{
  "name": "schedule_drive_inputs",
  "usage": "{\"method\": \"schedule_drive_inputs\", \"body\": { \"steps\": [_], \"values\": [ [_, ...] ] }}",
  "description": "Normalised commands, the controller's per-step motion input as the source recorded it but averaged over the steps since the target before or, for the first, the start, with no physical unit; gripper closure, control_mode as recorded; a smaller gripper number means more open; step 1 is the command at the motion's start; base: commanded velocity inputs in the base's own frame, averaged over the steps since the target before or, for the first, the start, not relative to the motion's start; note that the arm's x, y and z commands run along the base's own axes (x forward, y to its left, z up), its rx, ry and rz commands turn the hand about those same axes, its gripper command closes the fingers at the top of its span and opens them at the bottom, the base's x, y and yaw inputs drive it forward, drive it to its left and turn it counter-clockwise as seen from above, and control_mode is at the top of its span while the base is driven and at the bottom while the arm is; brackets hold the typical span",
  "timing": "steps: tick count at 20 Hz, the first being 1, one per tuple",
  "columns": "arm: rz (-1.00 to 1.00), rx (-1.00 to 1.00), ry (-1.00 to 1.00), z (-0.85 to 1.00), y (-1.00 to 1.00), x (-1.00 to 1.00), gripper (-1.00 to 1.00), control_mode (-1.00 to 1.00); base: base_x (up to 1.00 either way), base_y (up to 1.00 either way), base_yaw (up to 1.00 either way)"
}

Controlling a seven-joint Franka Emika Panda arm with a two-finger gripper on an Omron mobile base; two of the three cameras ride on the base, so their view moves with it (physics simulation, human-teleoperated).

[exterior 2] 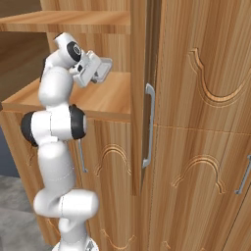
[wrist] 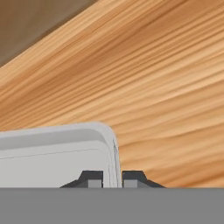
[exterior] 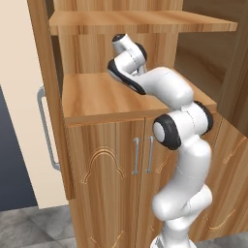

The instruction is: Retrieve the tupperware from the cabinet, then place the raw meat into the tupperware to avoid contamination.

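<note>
Hand view: gripper (wrist: 112, 178) pinches the tupperware (wrist: 52, 157) wall, box at nine o'clock. Cabinet (exterior 2: 196, 122) shelf (exterior 2: 105, 95) lies beneath.

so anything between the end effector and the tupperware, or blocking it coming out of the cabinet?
Nothing between them: the end effector is shut on the tupperware wall. The box is above the cabinet shelf, the door stands open, and nothing visible blocks the way out.
</note>
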Motion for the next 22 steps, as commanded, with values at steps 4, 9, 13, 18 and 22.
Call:
{"method": "schedule_drive_inputs", "body": {
  "steps": [4, 9, 13, 18, 22],
  "values": [
    [0.0, 0.0, -0.01, 0.0, 0.0, -0.4, 1.0, -1.0, 0.0, 0.0, 0.0],
    [0.0, 0.0, 0.0, 0.0, 0.0, -0.49, 1.0, -1.0, 0.0, 0.0, 0.0],
    [-0.01, 0.0, 0.0, 0.06, 0.02, -0.62, 1.0, -1.0, 0.0, 0.0, 0.0],
    [-0.02, 0.0, 0.0, 0.06, 0.0, -0.7, 1.0, -1.0, 0.0, 0.0, 0.0],
    [-0.01, 0.0, -0.02, 0.0, 0.0, -0.73, 1.0, -1.0, 0.0, 0.0, 0.0]
  ]
}}
